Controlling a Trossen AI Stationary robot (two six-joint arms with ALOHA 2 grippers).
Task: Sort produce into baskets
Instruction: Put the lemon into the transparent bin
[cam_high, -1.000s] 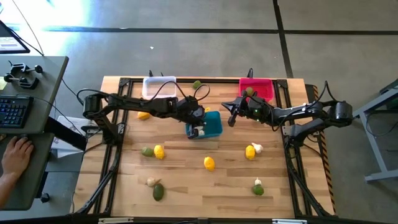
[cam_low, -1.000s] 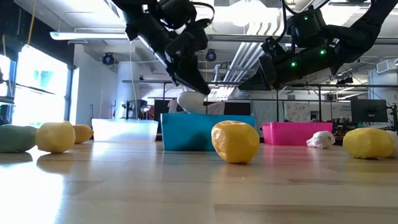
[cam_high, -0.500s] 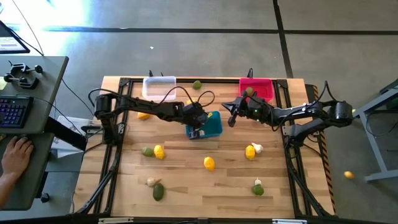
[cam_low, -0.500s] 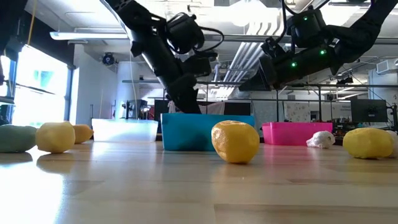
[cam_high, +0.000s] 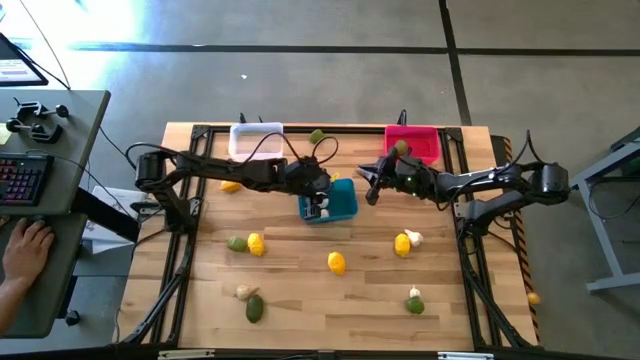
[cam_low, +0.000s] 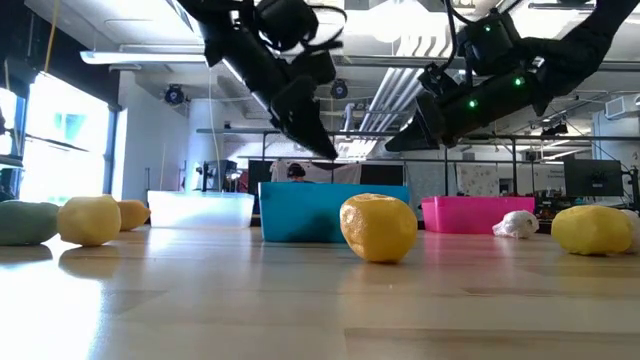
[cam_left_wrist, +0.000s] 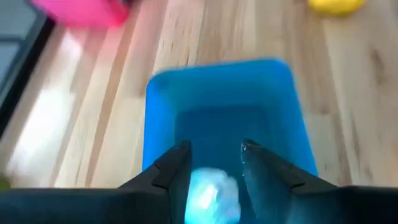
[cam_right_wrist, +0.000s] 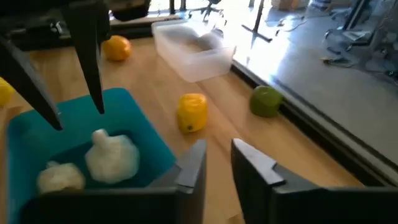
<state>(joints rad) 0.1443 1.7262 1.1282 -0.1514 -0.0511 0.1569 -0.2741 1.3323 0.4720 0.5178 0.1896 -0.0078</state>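
A: So, the high view?

B: The teal basket (cam_high: 340, 200) sits at frame centre, the white basket (cam_high: 256, 139) upper left of it, the pink basket (cam_high: 413, 141) upper right. The left gripper (cam_high: 318, 207) hangs over the teal one; the right gripper (cam_high: 372, 183) is just right of it. Lemons (cam_high: 336, 262), green fruits (cam_high: 255, 308) and garlic (cam_high: 414, 238) are scattered across the lower half of the table (cam_high: 300, 300).

A: Low view?

B: A lemon (cam_low: 379, 228) stands in front of the teal basket (cam_low: 300, 212).

A: Left wrist?

B: Fingers (cam_left_wrist: 171, 171) parted, holding nothing; a garlic bulb (cam_left_wrist: 210, 194) lies in the basket between them.

A: Right wrist?

B: Fingers (cam_right_wrist: 191, 167) slightly apart, empty. Two garlic bulbs (cam_right_wrist: 112, 154) rest in the teal basket at lower left.
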